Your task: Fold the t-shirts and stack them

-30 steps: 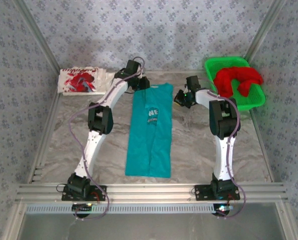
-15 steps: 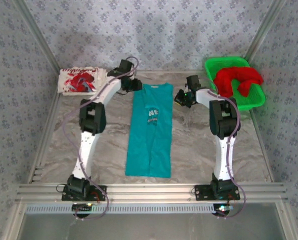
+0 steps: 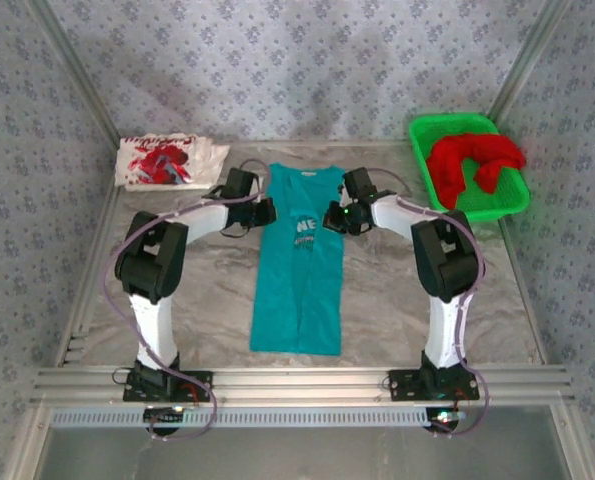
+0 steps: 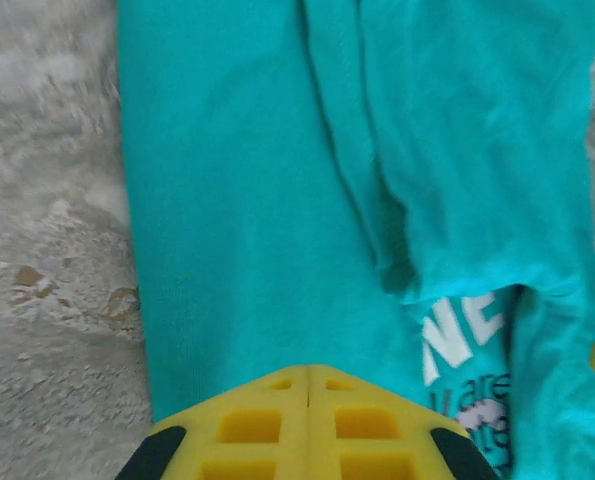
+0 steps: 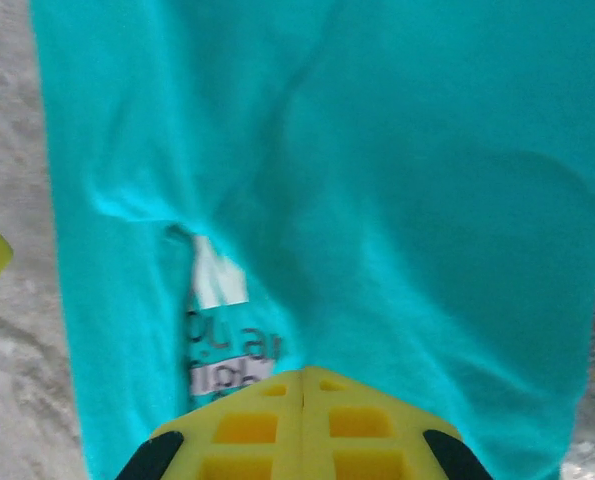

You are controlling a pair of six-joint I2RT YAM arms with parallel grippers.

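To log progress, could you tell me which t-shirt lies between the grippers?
The teal t-shirt, folded lengthwise mid-table; the white one sits far left, the red one in the green basket.

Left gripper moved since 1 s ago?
Yes. The left gripper came toward the table's near edge, from the teal shirt's collar to beside its chest.

Light: bright, even
Shadows: faint, soft on the table (image 3: 377,300)
Wrist views: slightly blurred, softest toward the edges
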